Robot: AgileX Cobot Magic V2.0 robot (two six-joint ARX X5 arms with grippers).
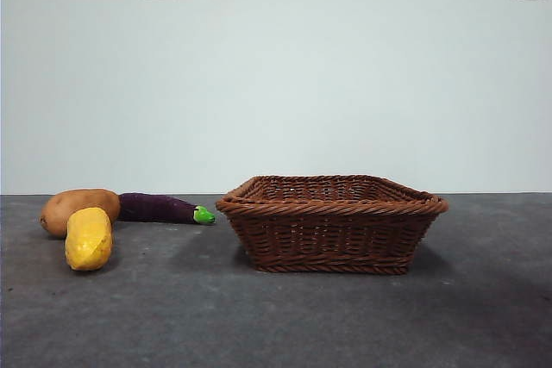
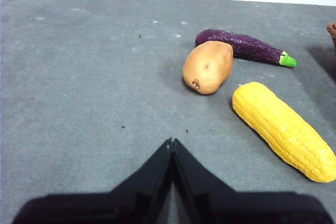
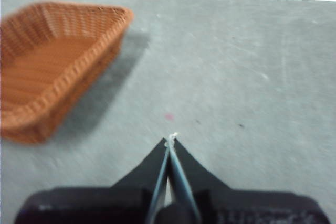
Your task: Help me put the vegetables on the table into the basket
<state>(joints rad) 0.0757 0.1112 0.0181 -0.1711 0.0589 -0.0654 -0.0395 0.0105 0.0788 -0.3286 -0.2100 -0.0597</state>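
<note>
1. Basket (image 1: 332,223) sits on the table (image 1: 276,325) with nothing showing inside it; its floor is hidden in the front view, and the right wrist view shows bare weave in the part it catches. So the task looks not yet begun: all three vegetables remain to be moved.
2. Potato (image 1: 78,210), yellow vegetable (image 1: 89,238) and eggplant (image 1: 159,208) lie in a cluster at the basket's 9 o'clock in the front view, well apart from it except for the eggplant's green stem, which points toward the rim and stops just short of it.
3. In the left wrist view the yellow piece reads as a corn cob; it lies beside the potato, apart from it, while the eggplant runs behind the potato, touching or nearly so.
4. Left gripper (image 2: 171,141) hangs above bare table near the cluster, jaws clenched together, holding nothing.
5. Right gripper (image 3: 171,139) hangs beside the basket, jaws likewise pressed together and empty.
</note>
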